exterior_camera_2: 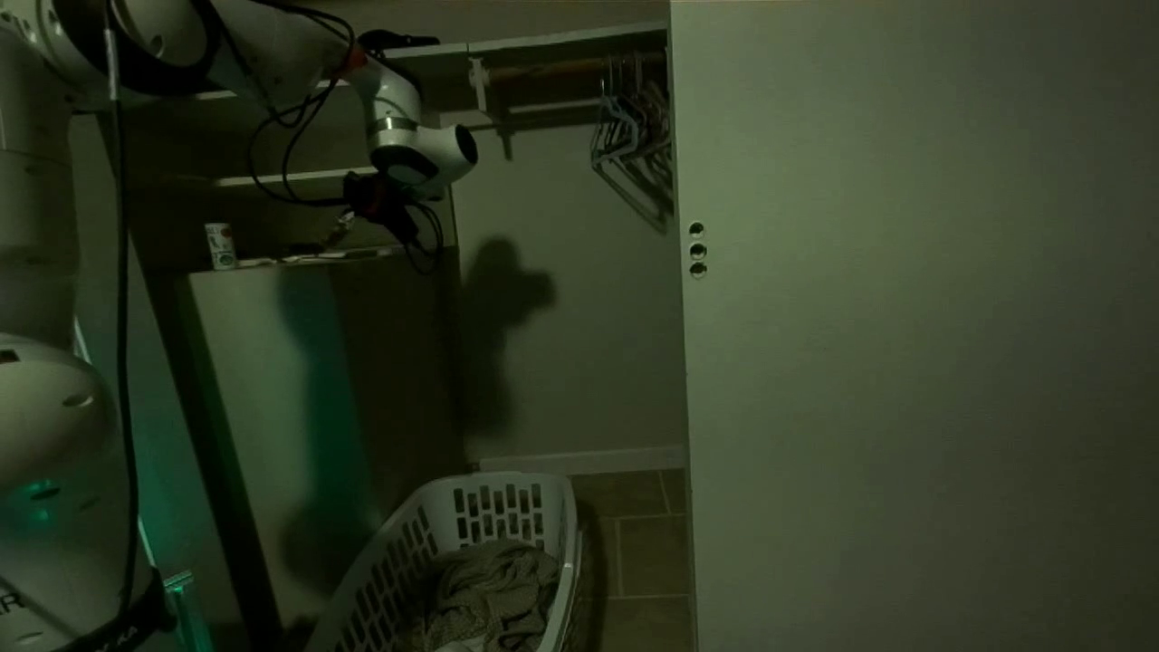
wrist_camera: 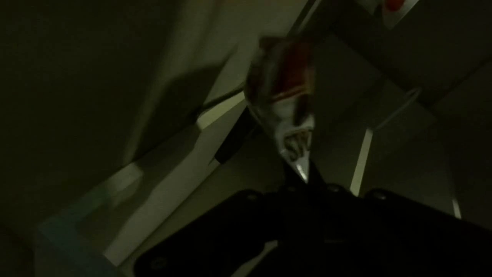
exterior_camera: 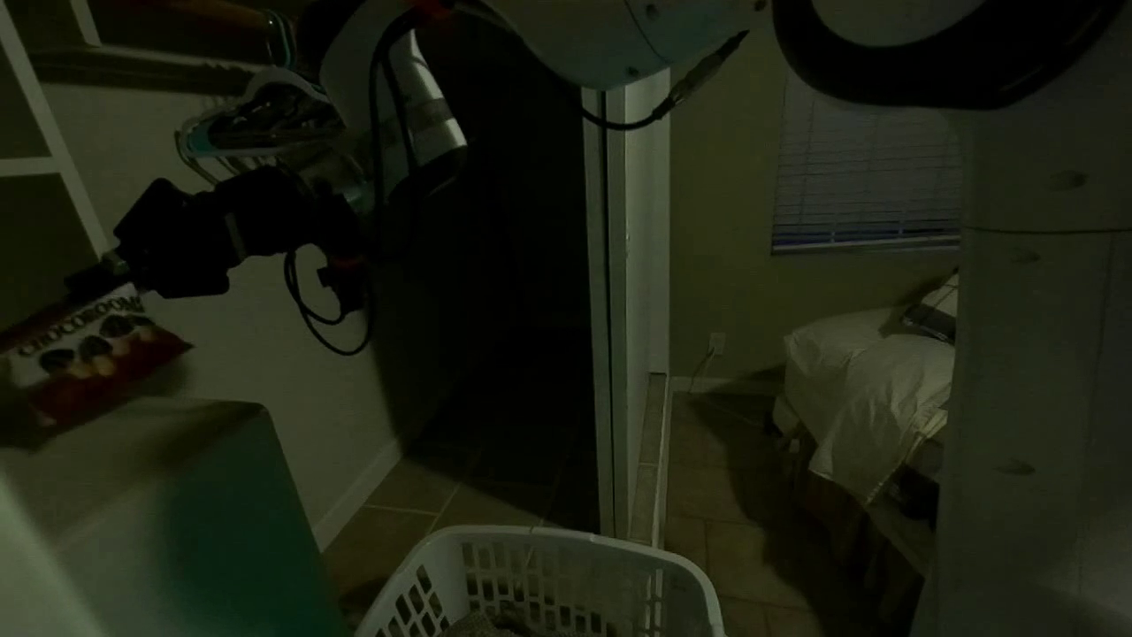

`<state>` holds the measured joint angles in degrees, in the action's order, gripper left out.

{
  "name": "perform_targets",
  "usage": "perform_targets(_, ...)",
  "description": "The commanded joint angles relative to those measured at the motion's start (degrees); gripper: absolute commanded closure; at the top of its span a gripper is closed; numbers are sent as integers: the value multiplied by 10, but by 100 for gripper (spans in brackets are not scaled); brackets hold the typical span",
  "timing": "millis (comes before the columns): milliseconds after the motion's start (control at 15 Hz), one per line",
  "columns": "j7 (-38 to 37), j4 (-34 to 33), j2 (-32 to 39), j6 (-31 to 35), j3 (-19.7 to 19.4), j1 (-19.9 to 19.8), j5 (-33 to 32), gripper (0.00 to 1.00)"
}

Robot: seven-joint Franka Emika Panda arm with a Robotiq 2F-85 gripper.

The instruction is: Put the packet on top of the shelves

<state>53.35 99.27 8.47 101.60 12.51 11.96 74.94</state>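
The packet [exterior_camera: 102, 358], red and white with dark lettering, hangs from my gripper [exterior_camera: 104, 276] above a pale green cabinet top. It is tilted, its lower edge swinging free. In the wrist view the packet [wrist_camera: 288, 84] stretches away from my gripper [wrist_camera: 305, 175], whose dark fingers pinch its narrowed near end. An exterior view shows the packet [exterior_camera_2: 340, 228] small and dim below the wrist. White frames of the shelves [exterior_camera: 35, 166] rise at the left edge; the shelves [exterior_camera_2: 290, 178] also show behind the arm, partly hidden by it.
The pale green cabinet [exterior_camera_2: 263, 344] carries a printed can [exterior_camera_2: 220, 246] and flat items along its top. Hangers [exterior_camera_2: 629, 127] crowd a rail at the right of the closet. A white lattice basket [exterior_camera: 566, 535] with cloth stands on the floor. Cables [exterior_camera_2: 290, 181] loop off the arm.
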Motion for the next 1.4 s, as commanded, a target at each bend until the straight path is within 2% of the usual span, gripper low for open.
perform_targets(0, 4, -41, 1, 44, 8, 16, 1, 92)
perform_targets(333, -23, -104, 11, 77, 11, 29, -46, 91)
perform_targets(400, -30, -109, 12, 80, 10, 30, -61, 67)
perform_targets(467, -48, -114, 10, 88, 7, 33, -106, 66)
perform_targets(733, -153, -142, 8, 94, 11, 41, -270, 39)
perform_targets(1067, -333, -177, 11, 62, 32, 65, -453, 4)
perform_targets(1133, -366, -178, 13, 51, 35, 67, -477, 1)
perform_targets(1333, -438, -173, 14, 18, 39, 64, -513, 0)
